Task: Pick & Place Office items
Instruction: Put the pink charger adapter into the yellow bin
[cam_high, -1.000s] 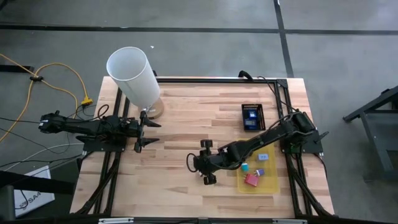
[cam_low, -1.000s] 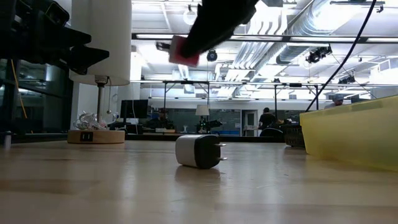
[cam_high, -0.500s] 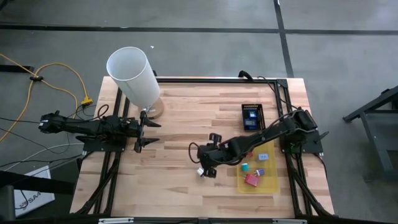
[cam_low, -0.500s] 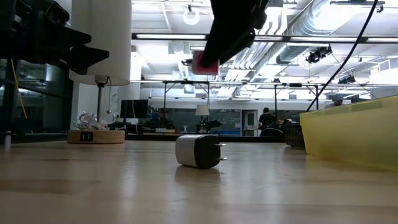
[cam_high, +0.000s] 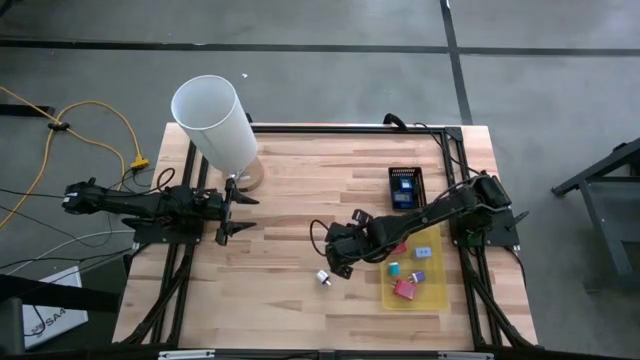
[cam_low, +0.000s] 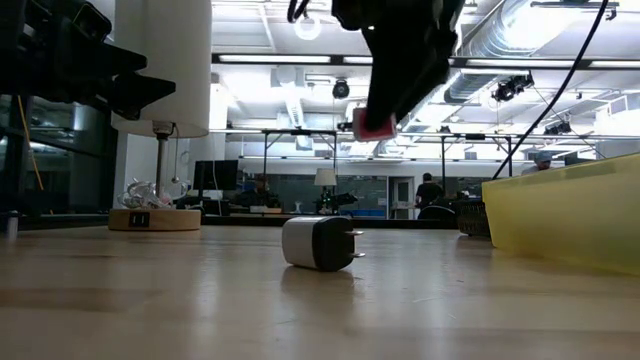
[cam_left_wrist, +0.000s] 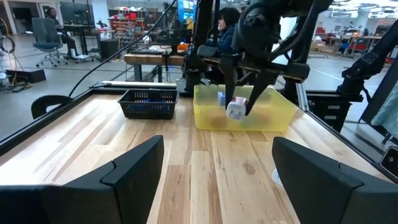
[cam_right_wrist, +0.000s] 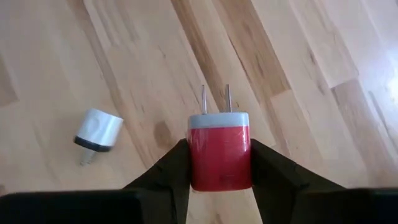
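My right gripper (cam_high: 340, 262) hangs above the middle of the table, just left of the yellow tray (cam_high: 432, 238), shut on a red plug charger (cam_right_wrist: 219, 155) with a white face and two prongs. A white plug charger (cam_high: 323, 277) lies on its side on the wood below it. The tray holds a red block (cam_high: 404, 289), a cyan one (cam_high: 396, 268) and a blue one (cam_high: 418, 275). At the table's left, my left gripper (cam_high: 228, 210) stands open and level, touching nothing. My right gripper pinches the red charger's two opposite red sides (cam_right_wrist: 194, 158) between its two fingers (cam_right_wrist: 168, 168). The fingers slant down from the table's right side. The charger is lifted clear of the table, and its prongs (cam_right_wrist: 214, 99) point away from the gripper toward the wood.
A black mesh basket (cam_high: 406, 187) with blue things stands at the back right, beyond the tray. A tall white cylinder lamp (cam_high: 215, 125) on a round wooden base stands at the back left. Bare wood lies between the two arms.
My right gripper has carried the red charger toward the table's right edge and the tray, rolling and tipping further down as it went. The charger stays clear of the table. The white charger has not moved and now shows uncovered in the high view.
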